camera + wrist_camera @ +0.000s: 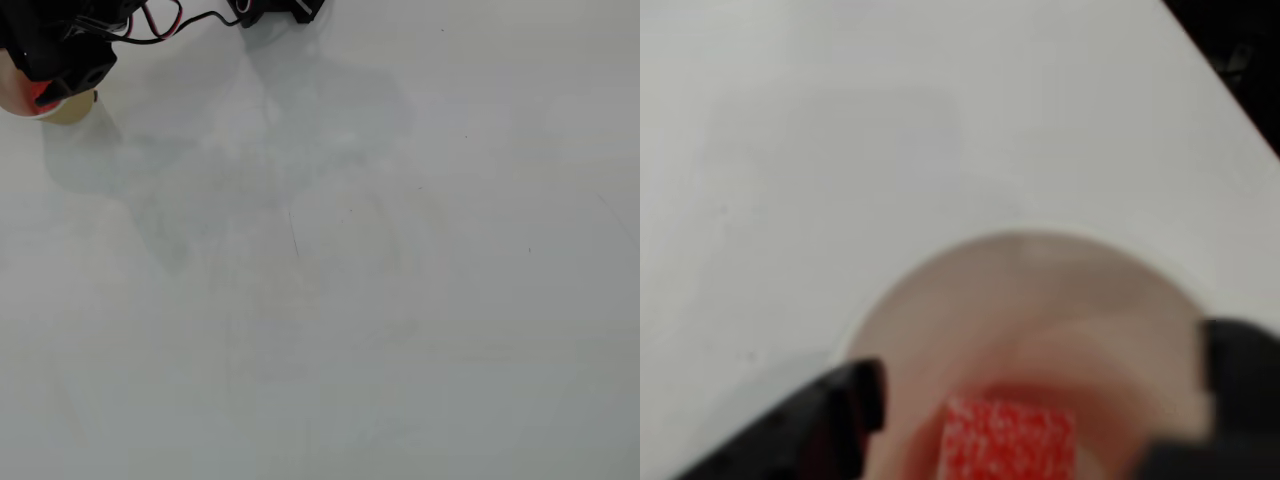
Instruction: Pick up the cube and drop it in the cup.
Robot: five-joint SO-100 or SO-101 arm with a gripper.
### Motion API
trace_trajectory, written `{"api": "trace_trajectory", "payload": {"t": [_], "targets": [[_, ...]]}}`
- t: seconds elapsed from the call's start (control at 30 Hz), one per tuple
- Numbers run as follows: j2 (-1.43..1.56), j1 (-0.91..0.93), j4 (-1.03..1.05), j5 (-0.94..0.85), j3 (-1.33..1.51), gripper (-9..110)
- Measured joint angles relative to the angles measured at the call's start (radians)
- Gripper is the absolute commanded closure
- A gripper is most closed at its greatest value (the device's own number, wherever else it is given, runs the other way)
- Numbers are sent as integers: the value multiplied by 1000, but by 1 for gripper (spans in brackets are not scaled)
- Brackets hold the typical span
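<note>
In the wrist view I look at a slant into the cup (940, 300), whose round cream rim and pale inside fill the lower half. The red, white-speckled cube (1009, 440) shows inside the cup's mouth, clear of both fingers. I cannot tell whether it rests on the bottom. My gripper (1040, 392) is open above the cup, with one black finger (835, 415) at the left rim and the other at the right. In the overhead view the arm covers most of the cup (72, 107) at the top left. A bit of the red cube (43, 96) peeks out under the gripper (55, 82).
The white table (350, 280) stretches right of and below the cup in the overhead view. The arm's black base and red and black wires (165, 22) lie along the top edge. The table's edge (1230, 90) runs diagonally at the wrist view's top right.
</note>
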Motion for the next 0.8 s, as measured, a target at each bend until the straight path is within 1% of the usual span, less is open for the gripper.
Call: {"api": "trace_trajectory", "payload": {"t": [0.1,0.17,0.47,0.8], "targets": [[0,21,-9,0,0,99],[0,32,-11,0,0,101],[0,26,-11,0,-18,101],[2,-74,-11,0,-86,101]]}}
